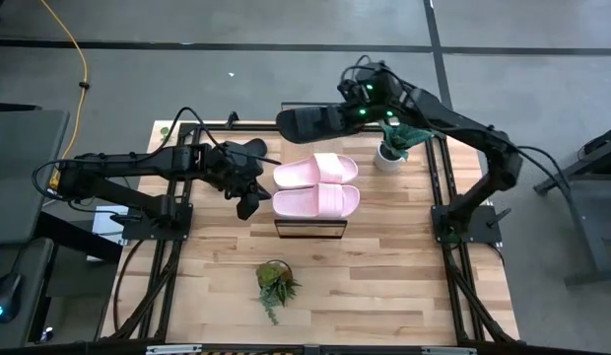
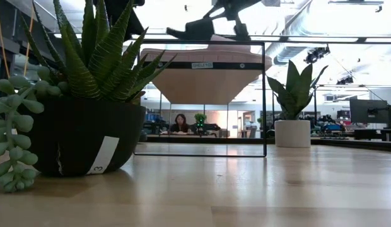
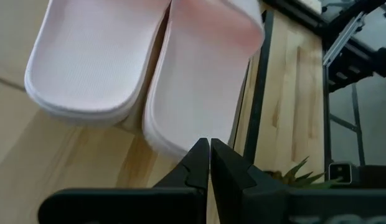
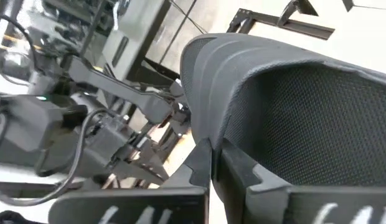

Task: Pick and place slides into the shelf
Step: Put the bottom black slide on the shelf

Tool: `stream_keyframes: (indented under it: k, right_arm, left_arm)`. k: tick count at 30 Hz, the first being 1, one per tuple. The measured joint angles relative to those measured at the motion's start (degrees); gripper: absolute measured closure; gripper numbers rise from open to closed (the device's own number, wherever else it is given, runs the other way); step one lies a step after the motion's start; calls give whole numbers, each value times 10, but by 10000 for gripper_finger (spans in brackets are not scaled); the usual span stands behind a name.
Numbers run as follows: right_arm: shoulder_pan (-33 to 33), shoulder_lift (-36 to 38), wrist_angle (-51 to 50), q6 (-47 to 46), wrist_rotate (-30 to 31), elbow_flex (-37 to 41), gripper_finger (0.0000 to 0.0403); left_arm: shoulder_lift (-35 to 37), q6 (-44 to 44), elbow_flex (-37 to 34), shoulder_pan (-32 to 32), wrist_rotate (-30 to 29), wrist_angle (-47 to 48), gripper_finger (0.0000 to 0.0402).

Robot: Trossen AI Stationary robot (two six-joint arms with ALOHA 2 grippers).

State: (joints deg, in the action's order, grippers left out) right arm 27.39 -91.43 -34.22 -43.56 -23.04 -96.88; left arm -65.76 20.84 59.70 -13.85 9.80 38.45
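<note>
Two pale pink slides (image 1: 316, 171) (image 1: 315, 202) lie side by side, soles down, on the shelf (image 1: 310, 230) at the table's middle. My right gripper (image 1: 358, 112) is shut on a black slide (image 1: 310, 121), which hangs in the air over the shelf's back part. In the low view the black slide (image 2: 197, 29) shows above the shelf's plank (image 2: 202, 79). My left gripper (image 1: 250, 205) stands shut just off the left end of the near pink slide (image 3: 193, 93), slanting down; I see no touch. My right gripper pinches the black slide by a thin edge at its right end (image 4: 208, 142) between its two fingers. The fingers come from the table's right, slanting a little down, along the slide's length. The slide is lifted clear, about level, its free end pointing toward the table's left.
A plant in a white pot (image 1: 388, 155) stands right of the shelf, under my right arm. A second plant in a dark pot (image 1: 275, 280) stands near the front edge. Bare tabletop lies in front of the shelf. A person (image 2: 181, 123) sits far off in the room.
</note>
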Motion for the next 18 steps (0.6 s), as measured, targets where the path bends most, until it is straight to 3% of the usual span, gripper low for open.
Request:
stream_keyframes:
  k: [7, 18]
  right_arm:
    - [21, -56, -29, 23, -11, -31, 403]
    - [54, -67, 11, 2, -20, -22, 403]
  left_arm:
    - [12, -3, 0, 0, 0, 51, 396]
    - [86, -12, 0, 0, -55, 63, 396]
